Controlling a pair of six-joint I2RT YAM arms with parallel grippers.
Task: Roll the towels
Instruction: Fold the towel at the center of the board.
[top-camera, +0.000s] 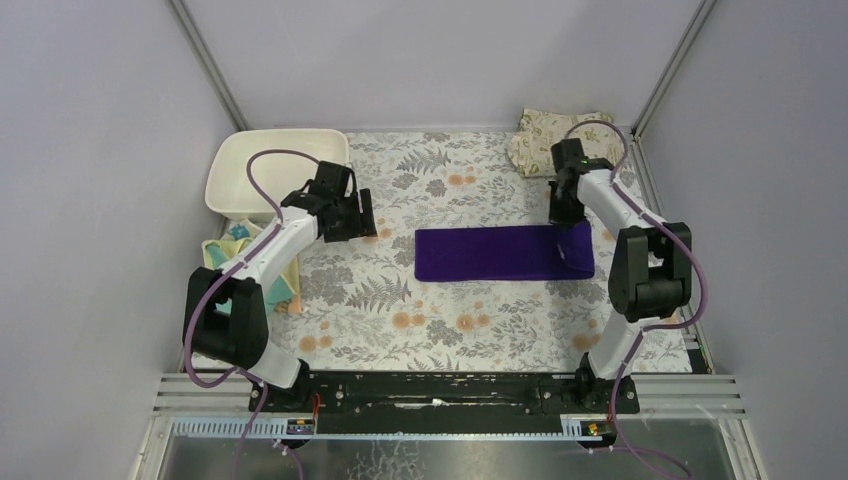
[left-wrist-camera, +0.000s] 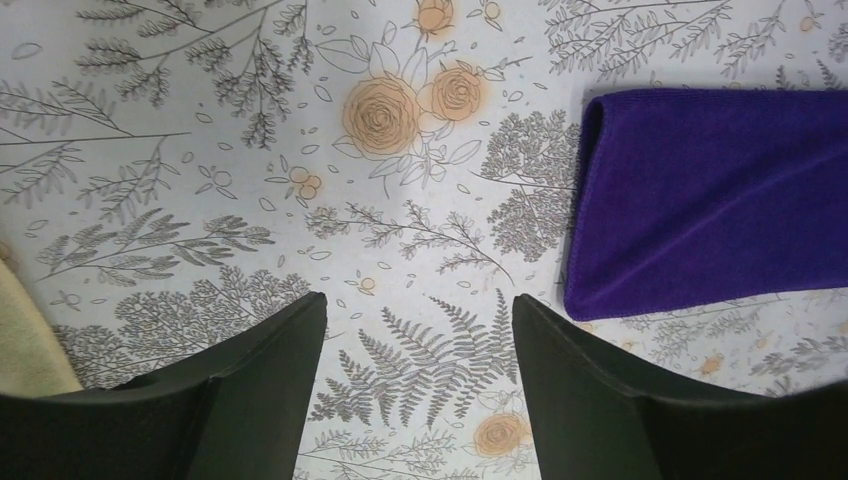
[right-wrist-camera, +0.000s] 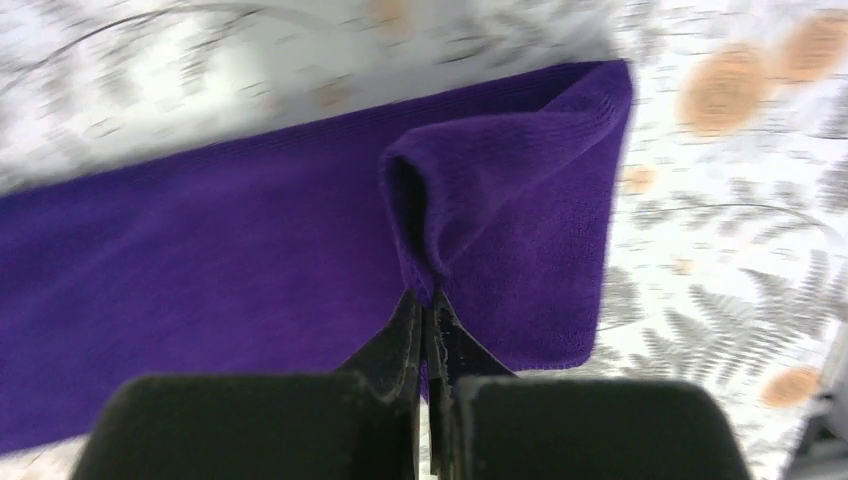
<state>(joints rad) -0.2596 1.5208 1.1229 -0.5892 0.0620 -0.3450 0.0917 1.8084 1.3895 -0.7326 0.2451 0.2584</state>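
Your right tool (right-wrist-camera: 428, 300) is pressed together on a pinch of the purple towel (top-camera: 490, 254), holding its right end up in a fold. The rest of it lies flat mid-table (top-camera: 400, 320) (a long strip, running left to right). Your left tool (left-wrist-camera: 418, 308) hangs spread over the table just off the towel's left end, touching nothing. The other towels (top-camera: 232, 243) sit at the left edge, partly under the left arm, by the bin (top-camera: 232, 175).

The towel (top-camera: 490, 255) lies centrally, tub (top-camera: 235, 175) behind-left, folded cloth (top-camera: 540, 140) behind-right.
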